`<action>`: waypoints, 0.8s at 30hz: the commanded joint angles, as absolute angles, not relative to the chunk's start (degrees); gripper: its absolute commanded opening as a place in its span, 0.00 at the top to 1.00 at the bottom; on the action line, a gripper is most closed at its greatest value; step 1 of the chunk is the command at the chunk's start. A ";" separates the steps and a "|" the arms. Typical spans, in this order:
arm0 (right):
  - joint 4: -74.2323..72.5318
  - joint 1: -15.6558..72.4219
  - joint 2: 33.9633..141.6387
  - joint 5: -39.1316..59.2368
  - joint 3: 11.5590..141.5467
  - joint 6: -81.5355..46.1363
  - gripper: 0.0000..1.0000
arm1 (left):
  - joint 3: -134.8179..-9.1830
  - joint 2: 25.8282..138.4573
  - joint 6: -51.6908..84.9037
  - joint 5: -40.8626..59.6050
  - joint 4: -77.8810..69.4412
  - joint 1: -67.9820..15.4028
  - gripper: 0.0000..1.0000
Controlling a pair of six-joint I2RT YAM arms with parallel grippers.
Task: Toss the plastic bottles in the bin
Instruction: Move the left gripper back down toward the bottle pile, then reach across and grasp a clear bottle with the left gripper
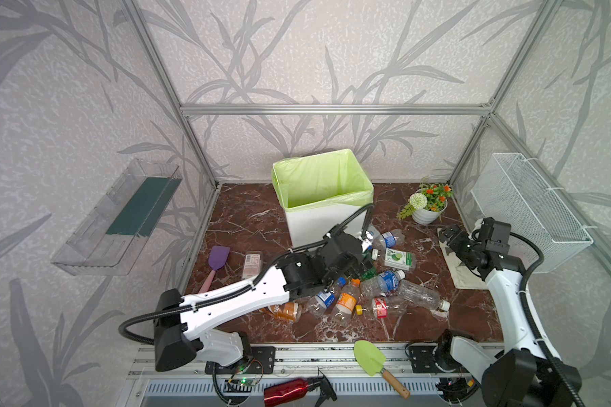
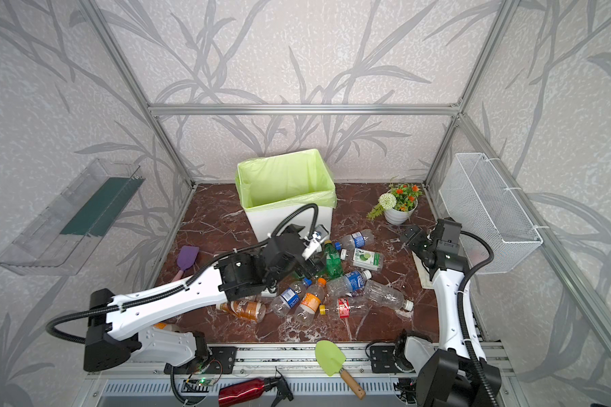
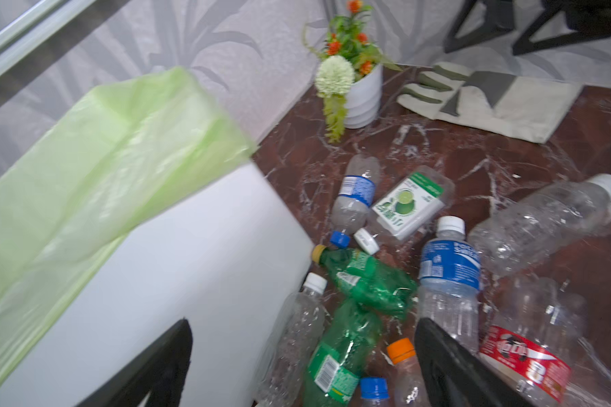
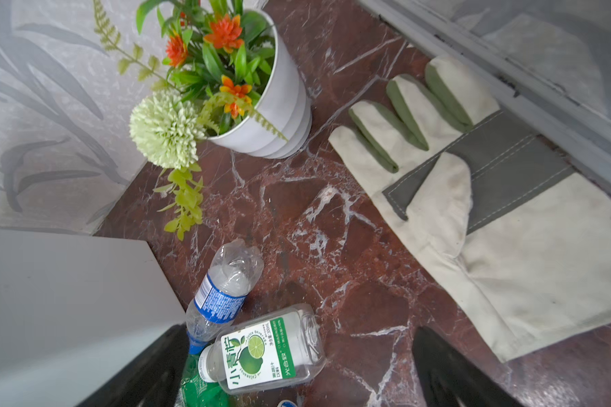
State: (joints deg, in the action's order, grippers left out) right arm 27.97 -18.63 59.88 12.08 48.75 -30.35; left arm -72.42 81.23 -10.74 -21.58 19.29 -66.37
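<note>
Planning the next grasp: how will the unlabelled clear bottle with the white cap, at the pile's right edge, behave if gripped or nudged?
The clear bottle looks empty, so probably light. Lying on its side with a round body, it may roll when nudged. Its thin, crinkled wall would likely buckle under the jaws.

The left arm [image 1: 226,299] is covering part of the brown bottle [image 1: 286,312] — in the left wrist view the bin [image 3: 191,282] is blurring, its sides running off-frame.
</note>
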 commanded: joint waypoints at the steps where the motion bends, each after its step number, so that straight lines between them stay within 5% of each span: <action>1: 28.99 -20.21 57.92 13.02 50.66 -28.24 0.01 | -73.59 86.25 -17.85 -14.63 20.21 -70.38 0.04; 7: 27.44 -20.56 58.18 14.00 50.54 -28.13 0.01 | -73.18 92.09 -22.27 0.39 20.61 -72.84 0.13; 24: 25.72 -21.00 55.65 15.68 48.61 -27.73 0.01 | -79.60 109.71 -23.09 -0.69 19.62 -77.07 0.29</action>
